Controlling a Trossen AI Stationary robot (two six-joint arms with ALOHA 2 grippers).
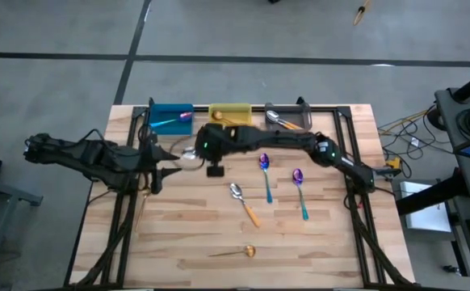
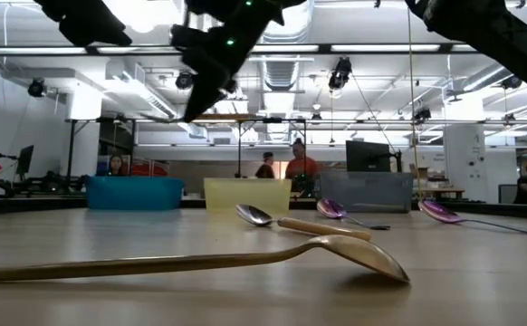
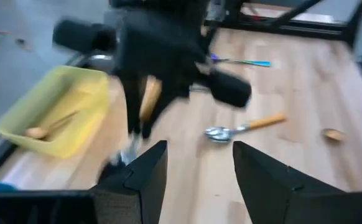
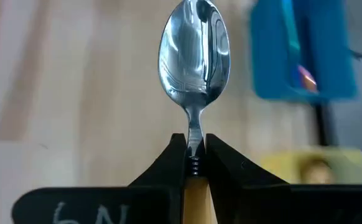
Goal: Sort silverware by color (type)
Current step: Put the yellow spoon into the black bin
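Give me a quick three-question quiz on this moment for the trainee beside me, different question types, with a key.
1. True or false: the right gripper is shut on a silver spoon with an orange handle.
2. Multiple choice: which spoon lies nearest the table's front edge? A) the gold spoon B) a purple-blue spoon with a teal handle C) the orange-handled spoon on the table
3. Fill in: the gold spoon already sorted lies in the ____ bin.

Key: 1 true; 2 A; 3 yellow. The left gripper hangs open near the blue bin, holding nothing.
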